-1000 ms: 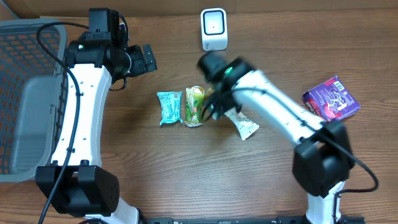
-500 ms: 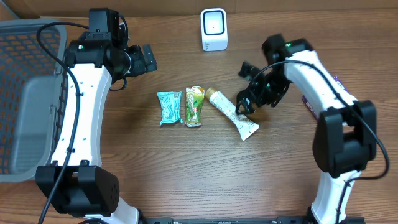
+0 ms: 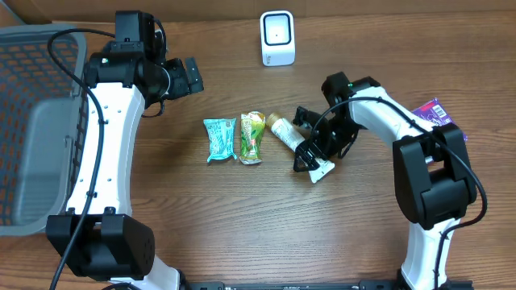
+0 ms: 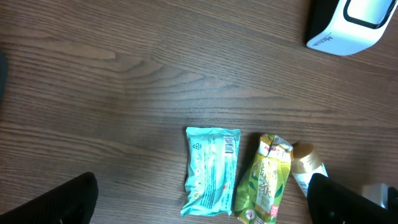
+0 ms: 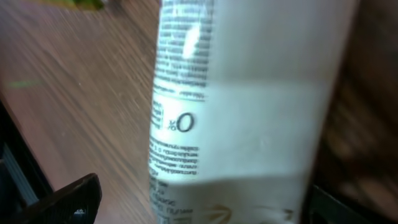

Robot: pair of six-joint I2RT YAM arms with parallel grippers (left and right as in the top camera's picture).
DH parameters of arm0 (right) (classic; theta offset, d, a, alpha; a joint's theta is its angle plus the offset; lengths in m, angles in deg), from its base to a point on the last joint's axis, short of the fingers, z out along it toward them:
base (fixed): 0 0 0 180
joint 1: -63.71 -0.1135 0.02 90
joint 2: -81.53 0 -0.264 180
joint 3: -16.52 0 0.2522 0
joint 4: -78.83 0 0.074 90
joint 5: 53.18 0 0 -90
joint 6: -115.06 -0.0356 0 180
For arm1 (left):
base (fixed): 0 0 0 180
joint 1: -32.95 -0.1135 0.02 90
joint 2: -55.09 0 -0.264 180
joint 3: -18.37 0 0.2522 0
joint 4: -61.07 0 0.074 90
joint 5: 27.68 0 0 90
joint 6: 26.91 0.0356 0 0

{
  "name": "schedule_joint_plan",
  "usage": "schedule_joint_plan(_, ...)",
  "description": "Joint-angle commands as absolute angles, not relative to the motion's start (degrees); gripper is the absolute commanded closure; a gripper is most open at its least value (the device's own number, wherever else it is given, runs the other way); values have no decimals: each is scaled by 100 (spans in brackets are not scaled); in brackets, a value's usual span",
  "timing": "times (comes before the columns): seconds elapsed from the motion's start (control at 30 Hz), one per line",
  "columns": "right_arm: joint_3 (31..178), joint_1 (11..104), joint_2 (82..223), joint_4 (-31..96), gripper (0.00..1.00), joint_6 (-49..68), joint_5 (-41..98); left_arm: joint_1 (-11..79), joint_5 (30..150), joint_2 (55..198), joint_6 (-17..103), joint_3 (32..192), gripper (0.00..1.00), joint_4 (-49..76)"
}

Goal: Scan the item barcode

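From overhead, the right gripper [image 3: 307,142] has swung back leftward since half a second ago, when it hung off to the right of the white squeeze tube with a gold cap [image 3: 285,133]. It now sits over the tube's lower half with its fingers spread wide, one on each side; whether they touch it cannot be told. The tube lies slanted where it lay before, just right of the green snack packet [image 3: 251,137] and the teal foil packet [image 3: 218,139], neither of which has moved. The left gripper [image 3: 187,76] stays raised at upper left, its fingers also spread and holding nothing. The small white barcode scanner [image 3: 277,37] stands at the far edge. The purple snack packet [image 3: 434,115] peeks out past the right arm, and a grey mesh basket [image 3: 36,121] sits off the left side. The brown wood-grain worktop [image 3: 242,217] meets a strip of cardboard along the top. In the left wrist view, dark fingers [image 4: 65,200] frame the teal packet, the green packet and the tube's gold cap below, with the scanner at top right. In the right wrist view, the tube's printed white body fills the frame, blurred, between dark fingers [image 5: 71,200] at the two lower corners, with wood grain to the left.
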State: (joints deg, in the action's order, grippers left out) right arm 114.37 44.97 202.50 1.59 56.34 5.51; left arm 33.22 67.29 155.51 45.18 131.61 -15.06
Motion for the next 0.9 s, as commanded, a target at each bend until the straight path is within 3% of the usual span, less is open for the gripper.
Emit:
schedule_joint_plan(0.0,11184,4510,20243,342,0,5656,509,3314,6773,15474,4468,13247,0,-1504)
schedule_joint_plan(0.07,11155,4512,20243,358,4,5659,433,3314,6771,15474,4468,13247,0,-1504)
schedule_joint_plan(0.2,11155,4512,20243,443,38,5659,223,3314,6771,15474,4468,13247,0,-1504)
schedule_joint_plan(0.3,11155,4512,20243,502,58,5650,50,3314,6773,15474,4468,13247,0,-1501)
schedule_joint_plan(0.33,11155,4512,20243,522,69,5637,22,3314,6771,15474,4468,13247,0,-1504)
schedule_joint_plan(0.5,11157,4514,20243,530,94,5486,-195,3314,6771,15474,4468,13247,0,-1504)
schedule_joint_plan(0.87,11686,4672,20040,305,96,4142,-442,3314,6771,15474,4468,13247,0,-1504)
